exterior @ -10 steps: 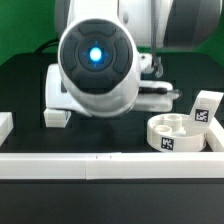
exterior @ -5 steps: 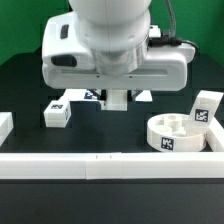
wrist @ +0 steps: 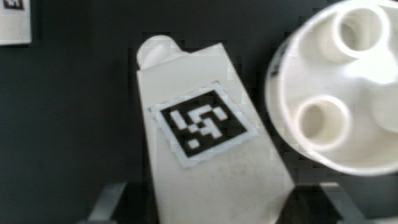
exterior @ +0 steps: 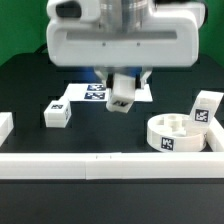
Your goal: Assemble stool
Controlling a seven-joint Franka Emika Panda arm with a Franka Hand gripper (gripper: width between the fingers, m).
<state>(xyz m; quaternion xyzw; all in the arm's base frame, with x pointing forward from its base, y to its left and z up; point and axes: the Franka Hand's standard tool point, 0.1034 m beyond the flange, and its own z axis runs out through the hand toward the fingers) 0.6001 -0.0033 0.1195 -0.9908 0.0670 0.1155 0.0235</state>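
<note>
Holding one leg (exterior: 122, 100) aloft, gripper (exterior: 121, 88) jaws clamped on it; two seat (exterior: 182, 143) sockets apparently empty; second leg (exterior: 57, 114) fitted, third leg (exterior: 206, 108) unfitted.

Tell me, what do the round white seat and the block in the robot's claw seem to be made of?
Seat: probably hard white plastic, matt; even colour, smooth rounded sockets. Leg in the gripper: likely the same plastic; its black-and-white tag looks like a printed sticker, though that is unsure.
</note>
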